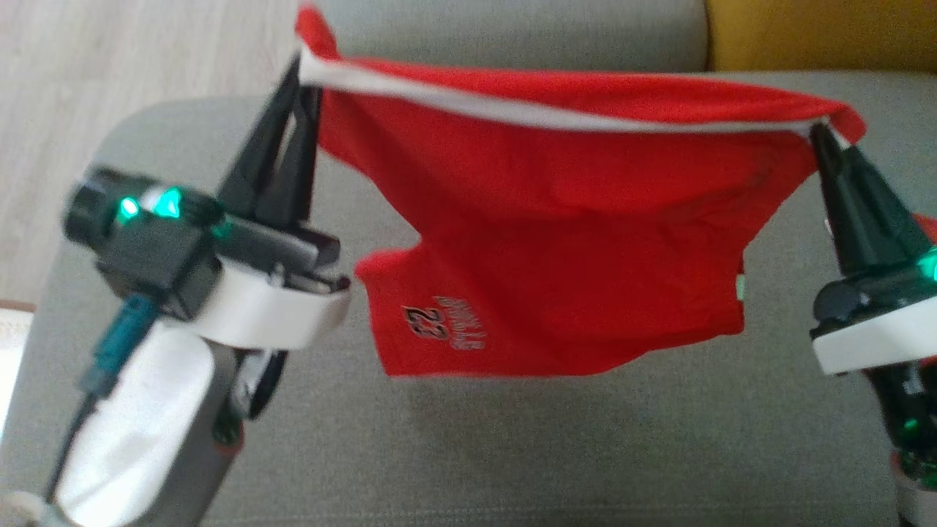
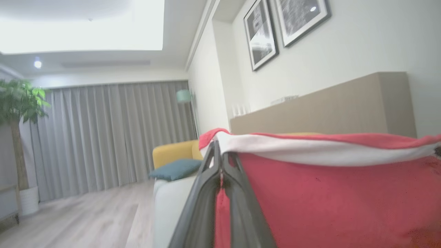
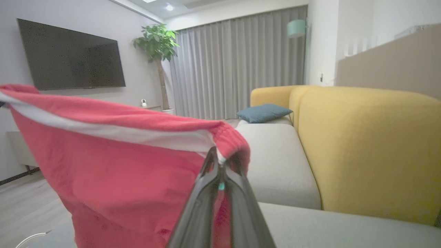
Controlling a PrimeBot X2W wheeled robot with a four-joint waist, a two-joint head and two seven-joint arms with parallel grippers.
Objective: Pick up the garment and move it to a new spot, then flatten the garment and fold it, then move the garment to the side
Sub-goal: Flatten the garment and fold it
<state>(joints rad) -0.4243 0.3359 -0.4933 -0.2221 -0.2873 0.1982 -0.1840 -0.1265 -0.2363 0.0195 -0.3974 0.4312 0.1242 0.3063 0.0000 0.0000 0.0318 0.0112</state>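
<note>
The garment (image 1: 556, 241), red shorts with a white side stripe and a "23" print, hangs stretched in the air above the grey sofa seat (image 1: 512, 446). My left gripper (image 1: 304, 73) is shut on the stripe's left end, and my right gripper (image 1: 820, 132) is shut on its right end. In the left wrist view the fingers of the left gripper (image 2: 218, 151) pinch the white band of the garment (image 2: 327, 199). In the right wrist view the right gripper (image 3: 218, 163) clamps the gathered corner of the garment (image 3: 120, 172).
A yellow sofa back (image 1: 820, 33) stands at the far right and pale wood floor (image 1: 110, 58) lies beyond the seat's left edge. The right wrist view shows a blue cushion (image 3: 263, 113), a wall TV (image 3: 70, 57) and a potted plant (image 3: 156, 44).
</note>
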